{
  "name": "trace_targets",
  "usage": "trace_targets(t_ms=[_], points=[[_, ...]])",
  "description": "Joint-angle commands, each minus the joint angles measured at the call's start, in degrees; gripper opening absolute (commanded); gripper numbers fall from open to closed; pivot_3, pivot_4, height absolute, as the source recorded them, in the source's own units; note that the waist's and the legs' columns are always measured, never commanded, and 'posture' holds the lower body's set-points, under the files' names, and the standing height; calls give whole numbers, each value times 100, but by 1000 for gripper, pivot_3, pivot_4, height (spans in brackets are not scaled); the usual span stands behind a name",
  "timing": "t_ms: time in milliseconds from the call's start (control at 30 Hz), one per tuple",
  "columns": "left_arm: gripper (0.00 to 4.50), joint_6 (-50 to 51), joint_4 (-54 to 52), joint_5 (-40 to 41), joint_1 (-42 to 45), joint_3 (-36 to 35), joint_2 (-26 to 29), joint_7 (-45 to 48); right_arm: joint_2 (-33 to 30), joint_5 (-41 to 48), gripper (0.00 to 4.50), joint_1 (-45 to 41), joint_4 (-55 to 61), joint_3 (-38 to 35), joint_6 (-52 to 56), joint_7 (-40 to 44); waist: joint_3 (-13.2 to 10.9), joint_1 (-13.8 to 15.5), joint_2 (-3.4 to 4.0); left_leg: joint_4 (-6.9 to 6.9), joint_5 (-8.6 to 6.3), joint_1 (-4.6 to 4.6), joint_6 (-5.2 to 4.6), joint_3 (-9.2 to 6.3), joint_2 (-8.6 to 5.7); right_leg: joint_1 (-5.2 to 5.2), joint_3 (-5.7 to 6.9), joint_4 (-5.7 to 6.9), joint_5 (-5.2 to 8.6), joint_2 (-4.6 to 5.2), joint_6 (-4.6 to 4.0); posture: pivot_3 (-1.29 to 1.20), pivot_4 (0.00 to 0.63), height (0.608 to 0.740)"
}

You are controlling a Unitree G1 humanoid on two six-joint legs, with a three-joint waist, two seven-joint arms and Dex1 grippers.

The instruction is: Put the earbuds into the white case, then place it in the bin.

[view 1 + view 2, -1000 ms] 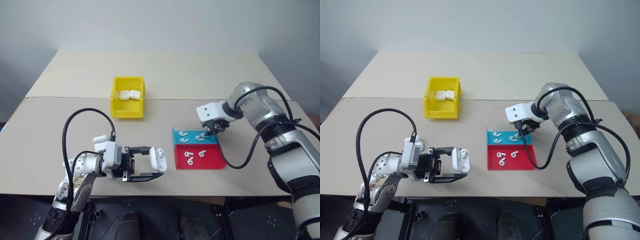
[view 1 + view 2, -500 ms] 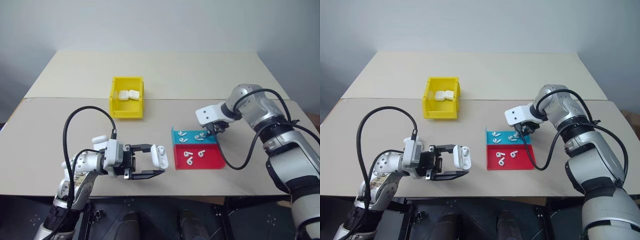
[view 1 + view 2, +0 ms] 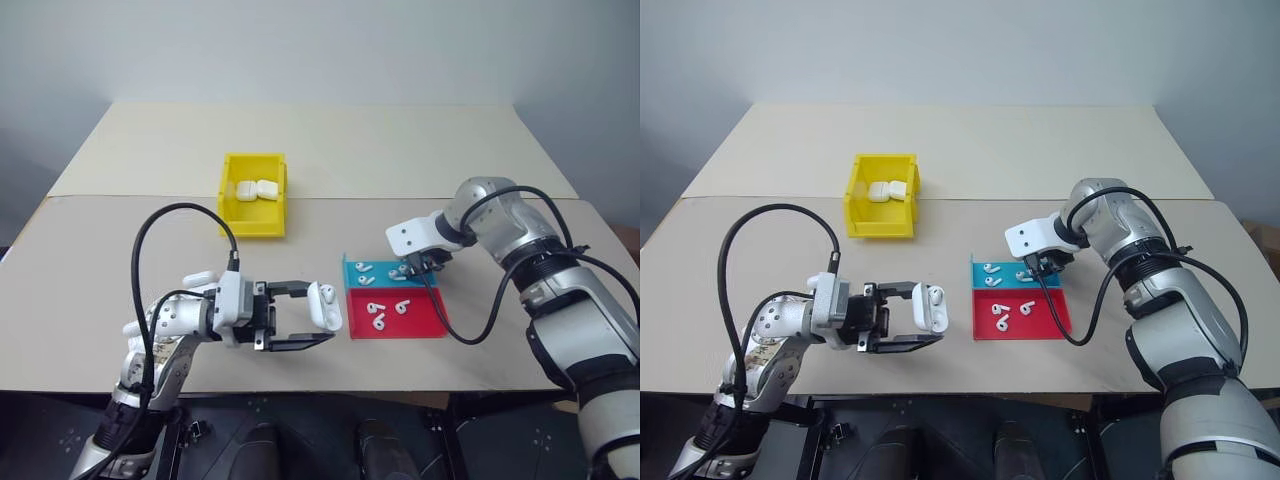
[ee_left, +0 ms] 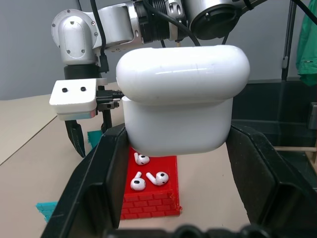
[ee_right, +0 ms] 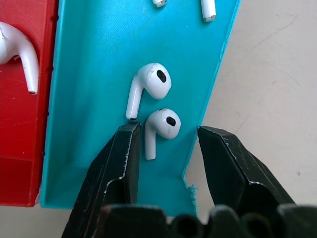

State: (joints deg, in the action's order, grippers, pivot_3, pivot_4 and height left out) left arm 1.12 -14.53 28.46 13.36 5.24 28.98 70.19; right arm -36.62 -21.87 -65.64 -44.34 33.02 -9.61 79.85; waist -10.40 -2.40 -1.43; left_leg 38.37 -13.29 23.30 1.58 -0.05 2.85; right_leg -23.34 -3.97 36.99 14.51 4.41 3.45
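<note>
Straddling the teal tray edge (image 5: 210, 99), right tool (image 5: 166, 144) brackets an earbud (image 5: 161, 126).

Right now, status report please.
Left tool shut on white case. Right tool open, straddling an earbud on the tray. Nothing blocking.

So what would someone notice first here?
Probably the bright yellow bin at the back of the table, with white cases inside. Then the left hand shut on a white case, and the right hand hanging open over earbuds on the teal-and-red tray.
</note>
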Motion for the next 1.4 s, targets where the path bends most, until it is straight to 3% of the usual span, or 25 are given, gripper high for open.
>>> trace_targets(t_ms=[33,600,700,800,1233,1400], points=[[2709,-147,-72,5,97,-7,-20,-19,-33,0,2242,-9,214,-170,-7,22,0,0,0,0,0,0,0,0,0,0,0,0,0,0,0,0,150,740],[2709,-282,63,-50,112,4,50,129,-25,-41,2242,9,334,-156,180,101,0,-1,0,0,0,0,0,0,0,0,0,1,0,0,0,0,150,740],[2709,-304,82,-86,123,33,33,111,-52,-56,1699,56,352,-160,166,90,0,0,0,0,0,0,0,0,0,0,0,1,0,0,0,0,150,740],[2709,-317,92,-111,133,58,27,111,-72,-58,755,92,391,-177,133,79,0,0,0,0,0,0,0,0,0,0,0,0,0,0,0,0,150,740],[2709,-271,79,-54,185,33,24,103,-64,-138,755,57,344,-165,90,-42,0,-2,0,0,0,-1,0,0,0,0,0,1,0,0,0,0,150,740],[2709,-249,46,5,173,9,0,79,-157,100,755,-48,580,-481,358,13,-1,-1,1,0,0,-1,0,0,0,1,0,1,0,0,0,0,150,740]])
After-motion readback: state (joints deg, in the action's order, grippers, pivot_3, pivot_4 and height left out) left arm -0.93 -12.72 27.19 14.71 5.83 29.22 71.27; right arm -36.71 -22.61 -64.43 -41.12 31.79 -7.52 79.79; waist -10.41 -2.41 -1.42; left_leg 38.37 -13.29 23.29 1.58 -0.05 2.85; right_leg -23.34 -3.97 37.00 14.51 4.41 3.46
